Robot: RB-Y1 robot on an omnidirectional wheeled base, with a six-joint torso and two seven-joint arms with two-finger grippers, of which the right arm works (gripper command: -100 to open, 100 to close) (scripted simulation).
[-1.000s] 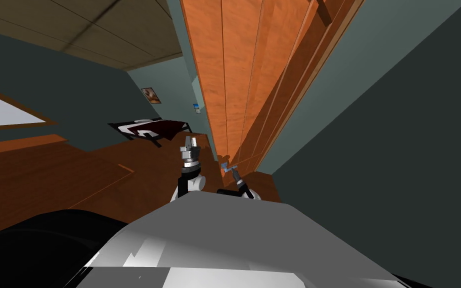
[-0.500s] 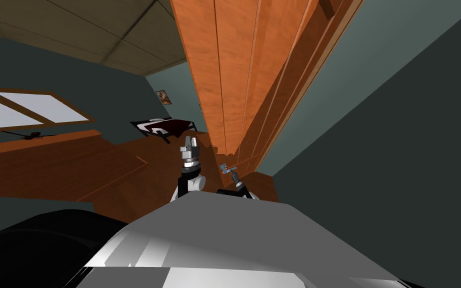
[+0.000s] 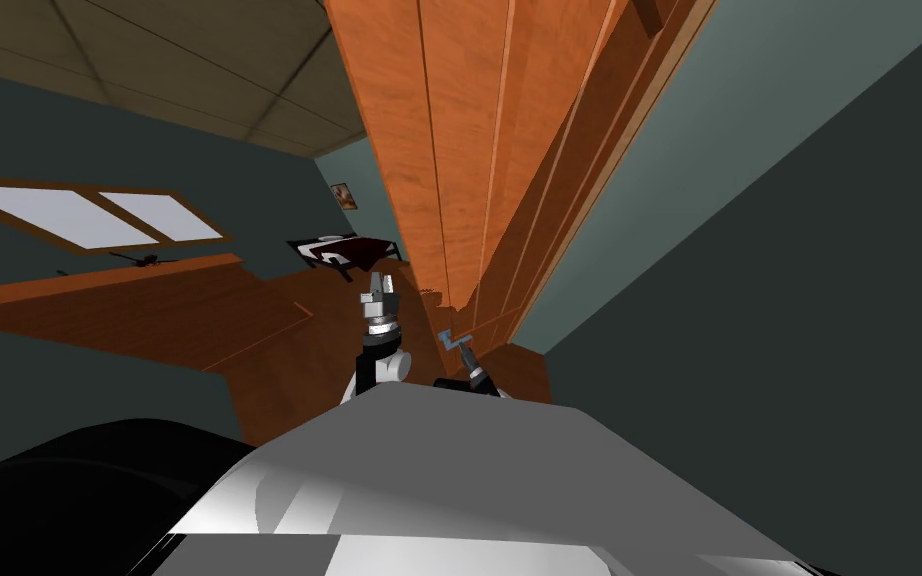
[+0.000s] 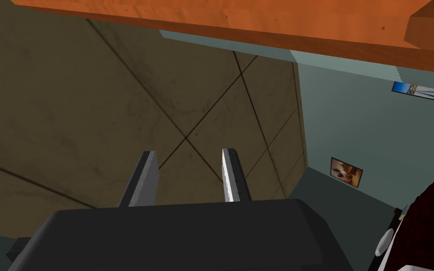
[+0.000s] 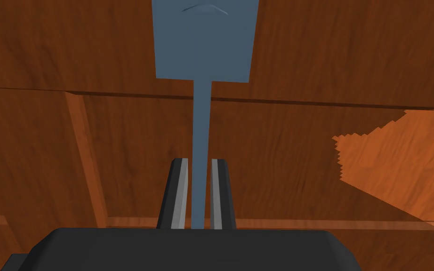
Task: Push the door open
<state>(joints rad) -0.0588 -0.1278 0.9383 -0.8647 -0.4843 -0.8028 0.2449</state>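
While right gripper (image 5: 199,161) clasps handle (image 5: 202,47), door (image 5: 333,56) behind

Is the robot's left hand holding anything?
No, the left hand stands open with nothing in it.

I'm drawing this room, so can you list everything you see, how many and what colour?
door: 1, orange wood, ahead on the right
door handle: 1, grey-blue lever, on the door
window: 1, two white panes, brown frame, left wall
brownish picture: 1, framed, far wall
blue picture: 1, small, far wall, nearer the door
bed: 1, dark red cover, by the far wall
left gripper: 1, light grey fingers, open, empty
right gripper: 1, light grey fingers, shut on the door handle
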